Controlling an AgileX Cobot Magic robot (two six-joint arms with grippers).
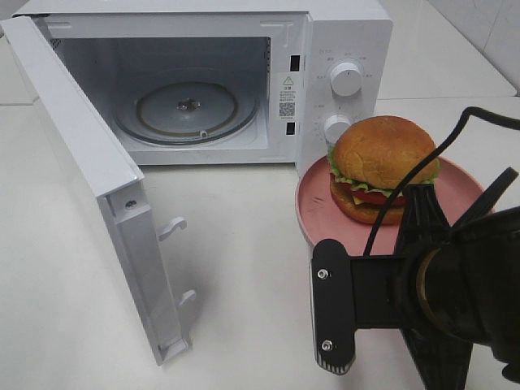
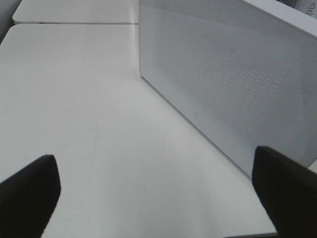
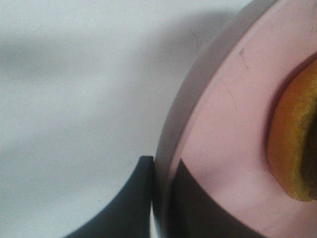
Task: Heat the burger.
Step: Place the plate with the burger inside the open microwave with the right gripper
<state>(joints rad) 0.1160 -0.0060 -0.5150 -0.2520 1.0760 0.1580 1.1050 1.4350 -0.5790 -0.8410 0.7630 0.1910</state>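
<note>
Right gripper (image 3: 161,198) clamped on plate (image 3: 218,129) rim; left gripper (image 2: 154,161) wide open, empty. Thin edge pinch: tilt could slide burger (image 1: 382,166) off; plate may clip right microwave frame.

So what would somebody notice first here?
The burger, sitting on a pink plate in front of the microwave, on its right side. The right tool is shut on that plate's rim. Next, the door hangs wide open on the left, showing a bare glass turntable.

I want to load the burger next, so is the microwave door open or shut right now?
Open. The microwave door is swung wide to the left, and the glass turntable inside shows, bare.
</note>
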